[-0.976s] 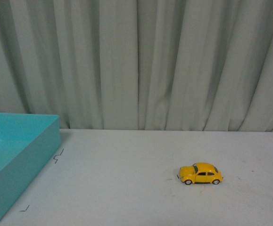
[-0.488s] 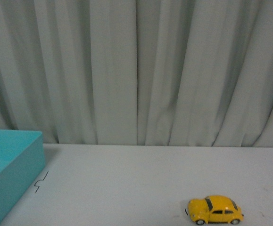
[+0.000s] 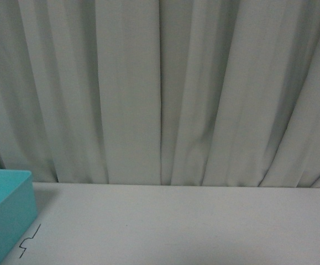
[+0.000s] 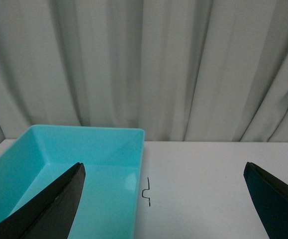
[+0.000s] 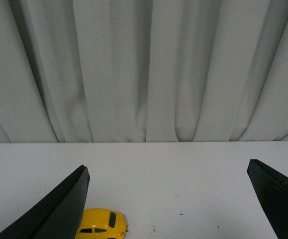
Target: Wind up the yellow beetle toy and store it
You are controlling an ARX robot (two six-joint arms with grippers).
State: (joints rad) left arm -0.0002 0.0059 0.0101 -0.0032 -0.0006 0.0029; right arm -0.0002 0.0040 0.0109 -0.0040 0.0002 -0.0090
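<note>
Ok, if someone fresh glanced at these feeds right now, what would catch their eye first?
The yellow beetle pops first: it sits on the white table beside one finger of the open right claw, and the front view misses it. Next is the teal bin at the table's left, ahead of the open left claw, all against a pale curtain.

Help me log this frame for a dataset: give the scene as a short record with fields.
left gripper: open, empty, pointed toward the bin
right gripper: open, empty
toy: yellow beetle toy on the table, close to one right gripper finger, not grasped; outside the front view
bin: teal bin on the table's left side, nothing visible inside
backdrop: grey curtain
</note>
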